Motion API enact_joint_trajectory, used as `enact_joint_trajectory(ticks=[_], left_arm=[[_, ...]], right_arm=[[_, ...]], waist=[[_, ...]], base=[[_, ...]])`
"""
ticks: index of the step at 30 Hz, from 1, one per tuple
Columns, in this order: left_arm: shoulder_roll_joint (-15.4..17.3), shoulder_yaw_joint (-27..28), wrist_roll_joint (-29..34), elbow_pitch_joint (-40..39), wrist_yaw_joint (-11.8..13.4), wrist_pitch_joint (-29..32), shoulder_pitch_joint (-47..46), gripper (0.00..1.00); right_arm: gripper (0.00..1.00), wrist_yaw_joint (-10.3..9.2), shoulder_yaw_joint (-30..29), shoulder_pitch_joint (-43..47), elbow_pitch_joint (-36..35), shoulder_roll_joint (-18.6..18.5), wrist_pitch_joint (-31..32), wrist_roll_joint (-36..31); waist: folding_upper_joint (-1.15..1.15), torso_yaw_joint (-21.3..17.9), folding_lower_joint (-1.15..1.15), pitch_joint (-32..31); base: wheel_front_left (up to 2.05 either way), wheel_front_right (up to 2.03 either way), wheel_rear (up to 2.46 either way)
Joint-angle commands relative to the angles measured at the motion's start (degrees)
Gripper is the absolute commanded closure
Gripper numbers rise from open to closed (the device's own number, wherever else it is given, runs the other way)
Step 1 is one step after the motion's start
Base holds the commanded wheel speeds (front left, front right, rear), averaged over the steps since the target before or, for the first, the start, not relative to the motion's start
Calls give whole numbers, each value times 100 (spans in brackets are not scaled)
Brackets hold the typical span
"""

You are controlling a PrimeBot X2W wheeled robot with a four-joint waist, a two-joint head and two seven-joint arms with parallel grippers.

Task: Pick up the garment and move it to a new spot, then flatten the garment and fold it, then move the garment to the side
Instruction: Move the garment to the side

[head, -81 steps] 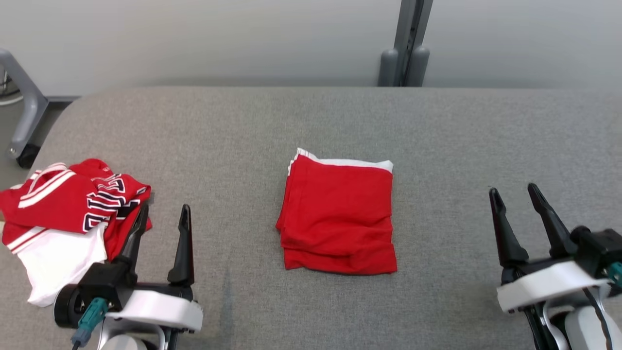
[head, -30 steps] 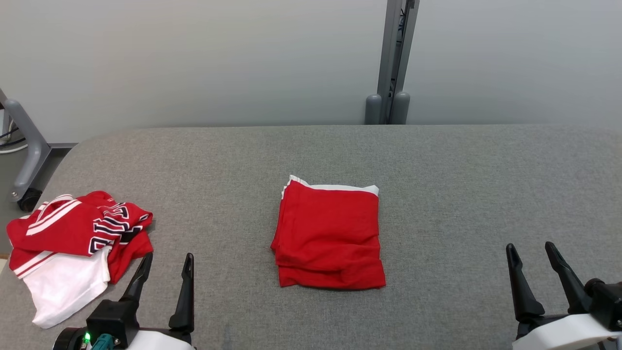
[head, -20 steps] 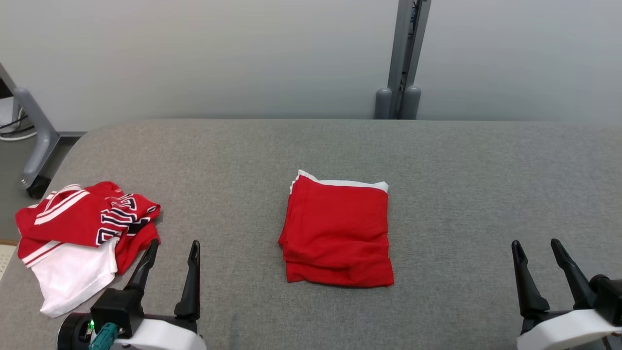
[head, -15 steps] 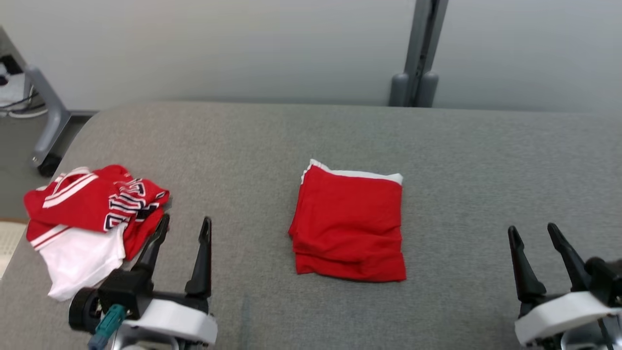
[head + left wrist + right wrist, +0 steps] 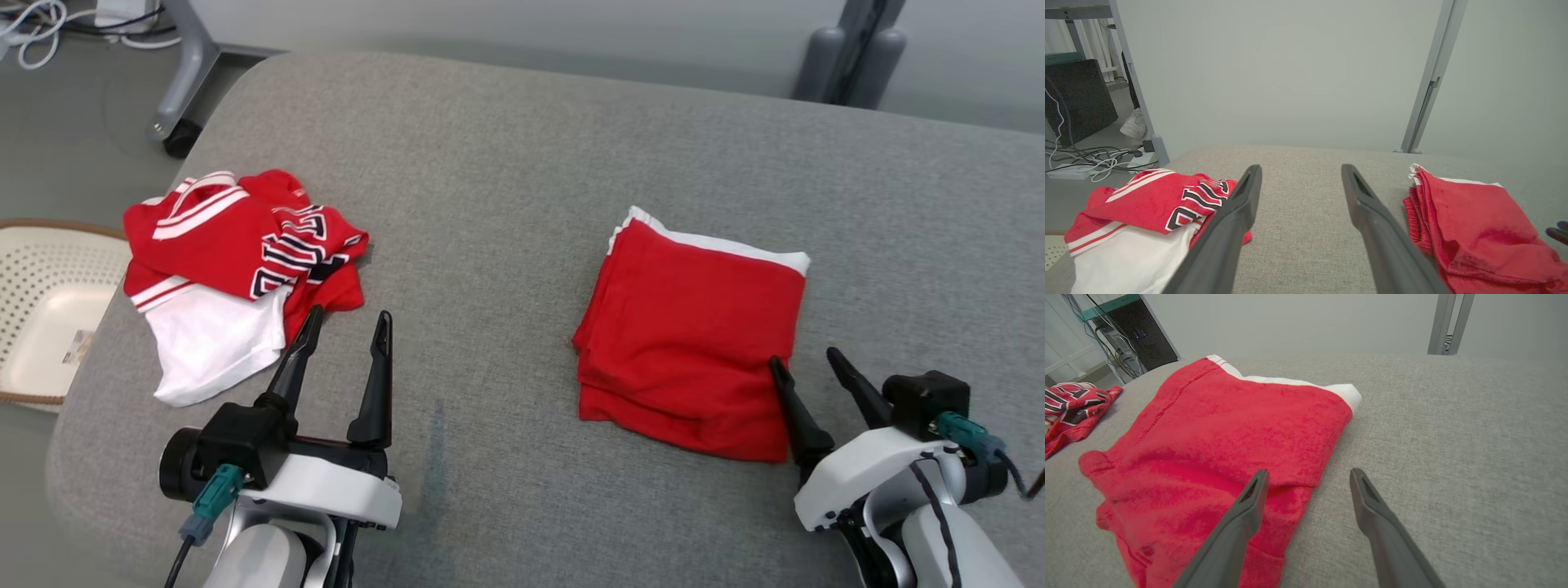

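A red garment point(image 5: 694, 327), folded into a square with a white edge at its far side, lies on the grey table point(image 5: 506, 147). My right gripper point(image 5: 802, 358) is open at its near right corner, with the left finger over the cloth's edge and nothing held. The right wrist view shows this gripper point(image 5: 1309, 471) low over that corner of the folded garment point(image 5: 1229, 428). A crumpled red and white jersey point(image 5: 237, 245) with dark lettering lies at the table's left end. My left gripper point(image 5: 349, 314) stands open just right of it, empty. The left wrist view has the open gripper point(image 5: 1301, 167) between the jersey point(image 5: 1147, 200) and the folded garment point(image 5: 1474, 220).
A pale perforated basket point(image 5: 24, 229) stands on the floor off the table's left edge. A grey wheeled frame leg point(image 5: 184, 98) and cables lie beyond the far left corner. A grey post point(image 5: 853, 49) rises behind the table. Bare table stretches between the two garments.
The head camera has tilted down and turned left, shifting the whole picture. My right gripper has come in to the folded garment's near right corner. Both grippers stay open.
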Motion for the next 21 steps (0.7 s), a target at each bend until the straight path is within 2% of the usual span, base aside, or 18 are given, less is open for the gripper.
enact_joint_trajectory(ticks=[1, 6, 7, 9, 13, 21], left_arm=[[-34, 38, -6, 56, -49, -46, -126, 0], [-98, 107, 47, 151, -113, -78, -200, 0], [-106, 125, 58, 157, -114, -83, -202, 0], [-122, 156, 78, 171, -140, -87, -220, 0], [-154, 222, 136, 137, -159, -86, -239, 0], [-109, 443, 302, 19, -195, -88, -33, 0]], right_arm=[[0, 3, 101, -166, 260, -35, -95, 63], [0, 3, 411, -426, 966, -47, -176, 270], [41, 3, 471, -464, 1091, -45, -151, 320], [100, 3, 589, -539, 1274, -35, -176, 420], [100, 2, 763, -670, 1450, -83, -250, 526], [100, 2, 1148, -855, 1457, -340, -566, 665]], waist=[[0, 175, 0, 173], [0, 210, 0, 212], [0, 200, 0, 212], [0, 176, 0, 210], [0, 118, 0, 189], [0, -536, 0, 11]], base=[[0, 0, 0], [0, 0, 0], [0, 0, 0], [0, 0, 0], [0, 0, 0], [0, 0, 0]])
